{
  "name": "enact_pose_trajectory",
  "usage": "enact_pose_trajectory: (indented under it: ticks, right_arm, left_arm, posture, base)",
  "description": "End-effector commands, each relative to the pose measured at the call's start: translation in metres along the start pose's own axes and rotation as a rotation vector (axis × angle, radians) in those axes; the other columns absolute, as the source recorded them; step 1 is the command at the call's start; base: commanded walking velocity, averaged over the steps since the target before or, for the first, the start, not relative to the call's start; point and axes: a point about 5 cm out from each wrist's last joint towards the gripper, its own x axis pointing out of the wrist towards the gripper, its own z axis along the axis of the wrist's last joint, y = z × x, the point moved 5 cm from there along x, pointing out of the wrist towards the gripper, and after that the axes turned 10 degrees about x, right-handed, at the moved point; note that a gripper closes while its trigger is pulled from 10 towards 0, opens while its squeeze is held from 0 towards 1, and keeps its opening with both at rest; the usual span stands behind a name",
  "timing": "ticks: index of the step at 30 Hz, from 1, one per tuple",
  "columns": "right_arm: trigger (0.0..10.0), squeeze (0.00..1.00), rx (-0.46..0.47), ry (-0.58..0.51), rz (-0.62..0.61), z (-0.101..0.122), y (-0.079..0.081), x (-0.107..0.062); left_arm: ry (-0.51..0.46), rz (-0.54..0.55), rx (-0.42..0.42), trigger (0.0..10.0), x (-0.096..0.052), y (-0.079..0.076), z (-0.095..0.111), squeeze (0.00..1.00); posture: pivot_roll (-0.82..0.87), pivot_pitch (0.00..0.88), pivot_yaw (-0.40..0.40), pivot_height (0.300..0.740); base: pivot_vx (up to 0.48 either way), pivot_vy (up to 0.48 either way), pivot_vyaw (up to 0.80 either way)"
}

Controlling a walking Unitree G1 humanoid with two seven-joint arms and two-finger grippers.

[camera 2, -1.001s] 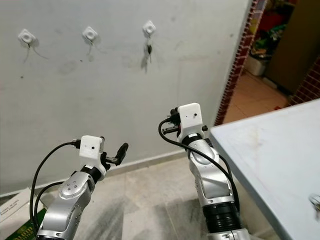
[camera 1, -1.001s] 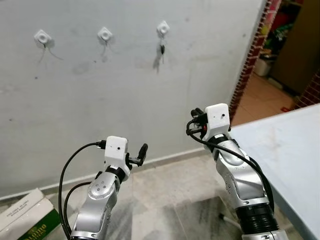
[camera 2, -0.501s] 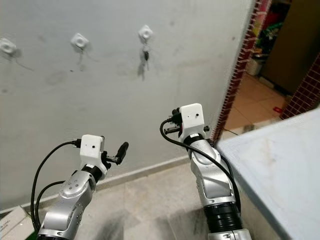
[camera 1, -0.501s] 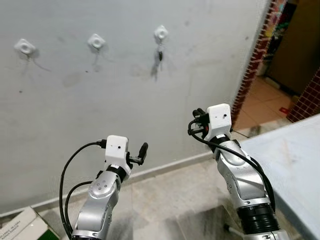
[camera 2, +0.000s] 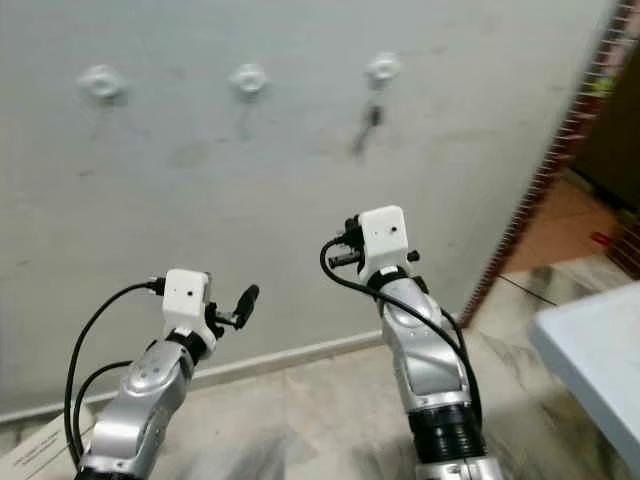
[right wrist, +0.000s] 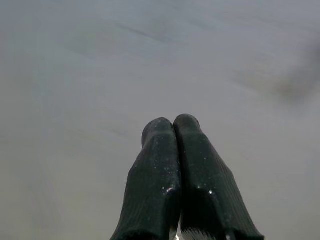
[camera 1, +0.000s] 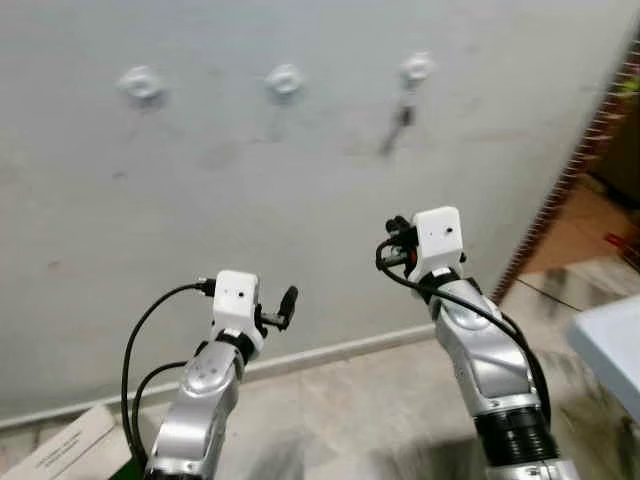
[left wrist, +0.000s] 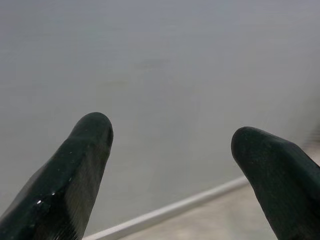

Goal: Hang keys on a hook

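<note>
The keys (camera 1: 401, 118) dangle down from the rightmost hook (camera 1: 416, 68), up the wall and above the right end effector (right wrist: 174, 131), the nearer one. Its fingers are pressed together with nothing between them; the left end effector (left wrist: 172, 145) is spread wide and empty.

A small dark bunch of keys (camera 1: 401, 117) hangs from the rightmost of three white square wall hooks (camera 1: 417, 68) on the pale grey wall (the view is blurred, so its details are unclear). It dangles just below that hook, slanting slightly, its shadow on the wall beside it.
</note>
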Motion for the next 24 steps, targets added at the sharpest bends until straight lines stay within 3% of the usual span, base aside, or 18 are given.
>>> enact_pose_trajectory:
  ticks: [1,15,24]
  right_arm:
    - [10.0,0.0,-0.012,-0.008,-0.031,0.0031,-0.0121,-0.0025]
    - [10.0,0.0,-0.012,-0.023,-0.011,0.005,-0.0095,-0.0033]
    - [10.0,0.0,-0.025,-0.026,-0.016,0.0061,-0.009,-0.003]
  left_arm:
    - [-0.015,-0.021,0.002,10.0,0.0013,-0.0106,0.0036,0.0]
    - [-0.025,0.0,-0.008,10.0,0.0022,-0.0061,0.0056,0.0]
    - [-0.034,-0.007,-0.034,10.0,0.0032,-0.0089,0.0073,0.0]
  posture:
    - [0.04,0.0,0.0,0.74]
    - [0.04,0.0,0.003,0.74]
    - [0.04,0.0,0.0,0.74]
  base:
    - [0.0,0.0,0.0]
    - [0.0,0.0,0.0]
    - [0.0,0.0,0.69]
